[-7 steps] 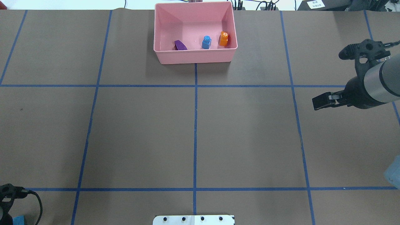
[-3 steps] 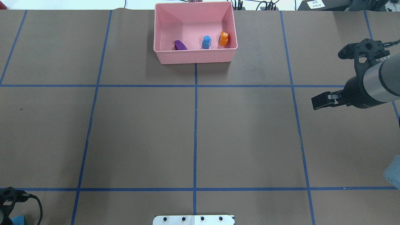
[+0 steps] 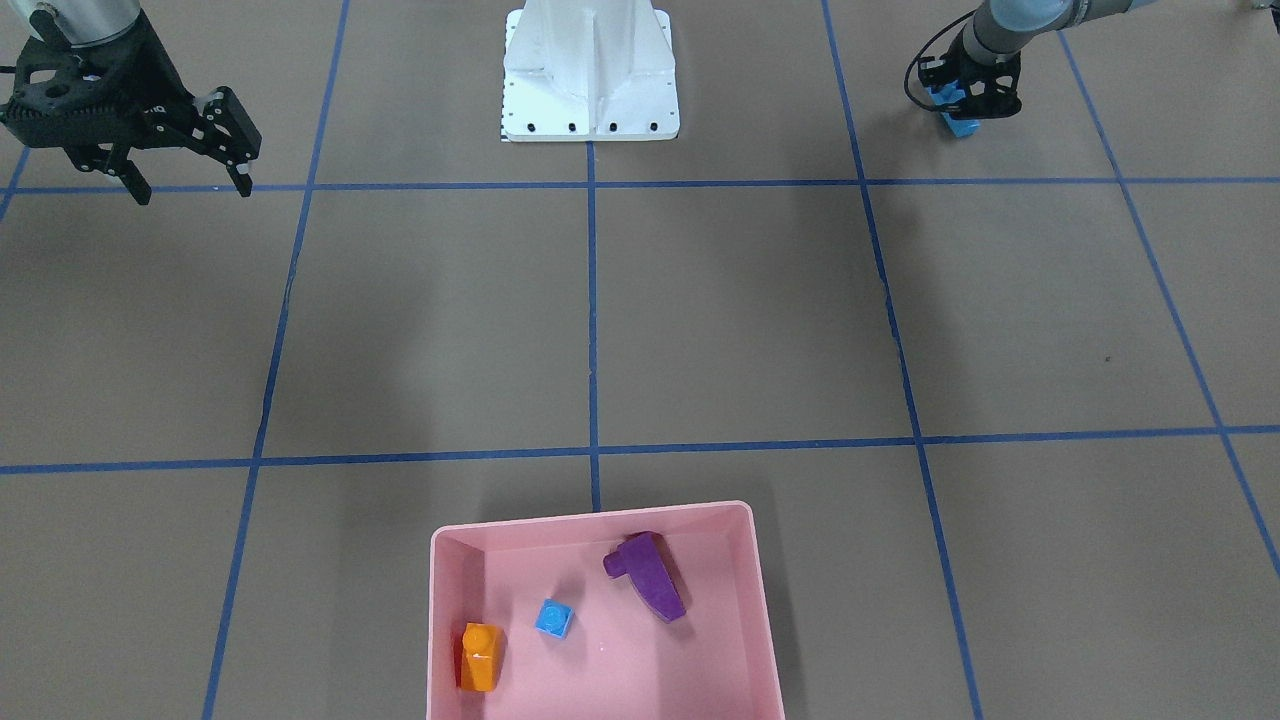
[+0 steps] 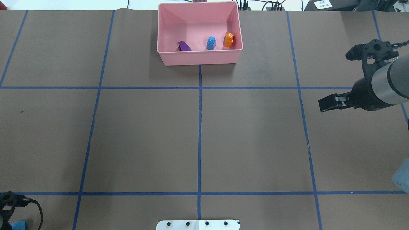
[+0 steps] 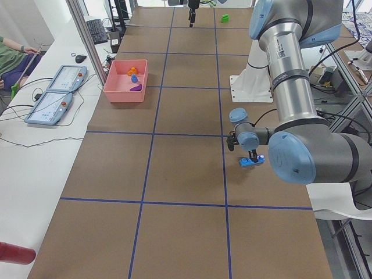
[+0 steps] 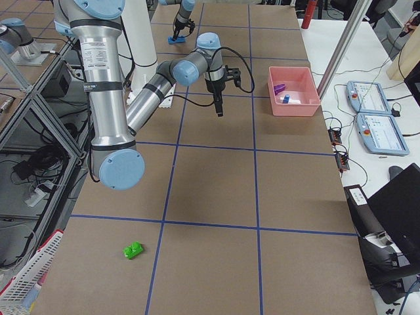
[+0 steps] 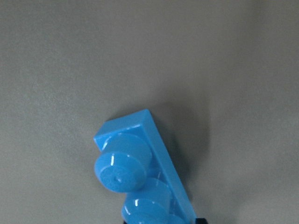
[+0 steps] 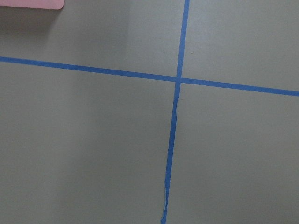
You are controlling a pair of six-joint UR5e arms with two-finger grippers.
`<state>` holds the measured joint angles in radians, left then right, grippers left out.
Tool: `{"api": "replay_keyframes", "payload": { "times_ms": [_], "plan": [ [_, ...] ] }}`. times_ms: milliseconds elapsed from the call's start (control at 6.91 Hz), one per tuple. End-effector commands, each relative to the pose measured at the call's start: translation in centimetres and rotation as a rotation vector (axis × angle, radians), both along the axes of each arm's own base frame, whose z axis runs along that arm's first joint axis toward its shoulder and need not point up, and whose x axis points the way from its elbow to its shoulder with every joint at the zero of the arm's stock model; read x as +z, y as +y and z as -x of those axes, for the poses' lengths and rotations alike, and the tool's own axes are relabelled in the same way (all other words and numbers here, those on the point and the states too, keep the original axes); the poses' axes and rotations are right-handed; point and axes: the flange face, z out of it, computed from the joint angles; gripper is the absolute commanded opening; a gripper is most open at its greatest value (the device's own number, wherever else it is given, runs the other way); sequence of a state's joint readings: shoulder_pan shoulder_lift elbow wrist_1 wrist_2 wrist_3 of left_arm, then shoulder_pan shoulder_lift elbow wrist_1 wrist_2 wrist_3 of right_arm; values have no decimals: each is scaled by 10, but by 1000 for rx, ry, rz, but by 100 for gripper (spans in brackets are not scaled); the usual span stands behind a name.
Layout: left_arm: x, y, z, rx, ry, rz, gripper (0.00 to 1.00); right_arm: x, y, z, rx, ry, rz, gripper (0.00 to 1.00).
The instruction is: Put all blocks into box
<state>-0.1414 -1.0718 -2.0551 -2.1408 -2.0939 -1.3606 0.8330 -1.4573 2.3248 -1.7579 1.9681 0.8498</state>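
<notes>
While the left gripper (image 3: pixel 963 112) clamps the long blue block (image 7: pixel 140 158) near the worktop's (image 3: pixel 750 320) robot-side edge, right gripper (image 3: pixel 190 186) spread over open worktop, pink box (image 4: pixel 198 57) at far edge, green block (image 6: pixel 134 250) near right end.

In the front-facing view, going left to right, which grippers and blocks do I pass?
right gripper → orange block → small blue cube → purple wedge → left gripper, on the long blue block

Two arms, same build: silver tubes, pale-blue round joint caps. Left arm (image 5: pixel 289 75), right arm (image 6: pixel 105 85). Dark printed labels on the tubes, unreadable. Shared white base (image 3: pixel 590 70) on the bench, dark screws along its front edge. Right tool (image 3: pixel 193 188) black, open framework. Left tool (image 3: pixel 965 112) black, with a looped black cable (image 3: pixel 912 75).
</notes>
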Motion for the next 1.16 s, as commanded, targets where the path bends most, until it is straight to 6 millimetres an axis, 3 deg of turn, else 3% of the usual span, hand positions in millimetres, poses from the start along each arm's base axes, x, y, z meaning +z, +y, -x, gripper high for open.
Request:
{"api": "replay_keyframes", "payload": {
  "times_ms": [0,289,434,723,1013],
  "plan": [
    [-11,-2,1,-5,21,-2,0,0,0,0,0,-1,-1,99],
    [-60,-3,13,-18,96,-1,0,1,-1,1,1,4,-1,99],
    [-82,-15,20,-62,137,-7,0,3,-3,1,5,10,-1,99],
    [-121,-53,36,-193,222,-36,0,5,-3,3,3,13,3,99],
    [-177,-104,44,-321,372,-66,0,10,-6,4,-26,29,-18,99]
  ]
}}
